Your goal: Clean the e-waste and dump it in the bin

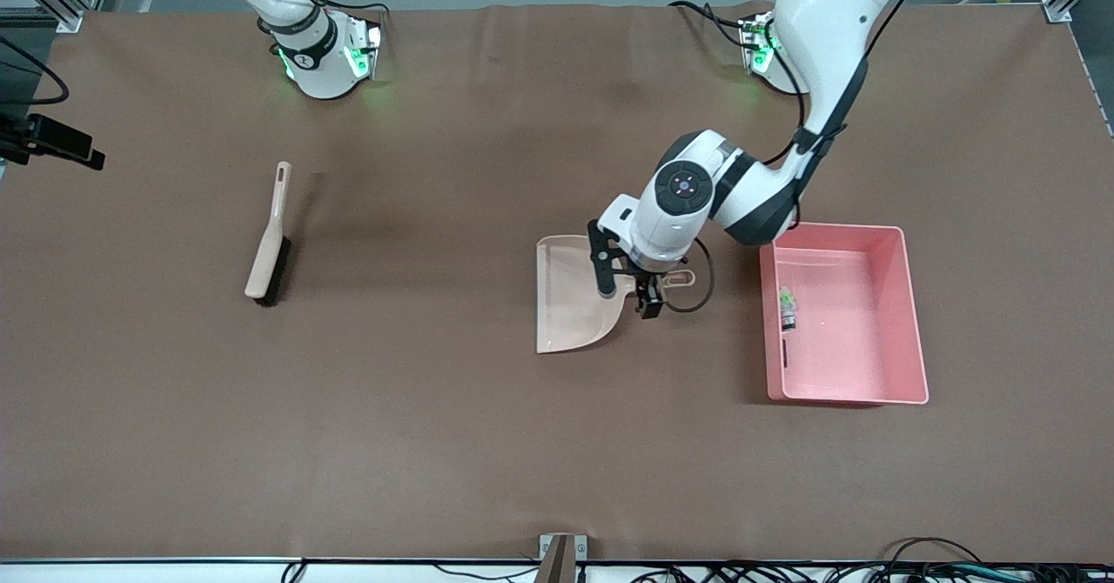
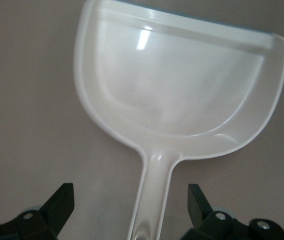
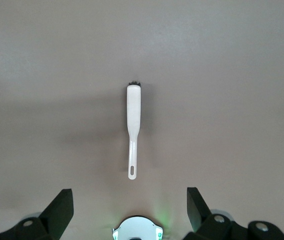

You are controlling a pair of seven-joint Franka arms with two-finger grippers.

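Note:
The pink bin [image 1: 914, 322] sits on the table at the left arm's end. Inside it, by the wall nearest the dustpan, lie the e-waste pieces: a white-silver part with a green tip [image 1: 788, 304] and a thin dark block [image 1: 785, 354]. The beige dustpan [image 1: 570, 291] lies flat on the table beside the bin. My left gripper [image 1: 625, 294] hovers open over its handle [image 2: 154, 200], whose sides are clear of both fingers [image 2: 61, 202]. The pan [image 2: 182, 85] looks empty. My right gripper [image 3: 129, 196] is open, high above the table, holding nothing.
A beige brush with dark bristles [image 1: 268, 239] lies toward the right arm's end of the table; the right wrist view shows the brush [image 3: 133, 125] well below. The right arm's base [image 3: 137, 229] glows green. A black cable loop [image 1: 696, 291] hangs by the left wrist.

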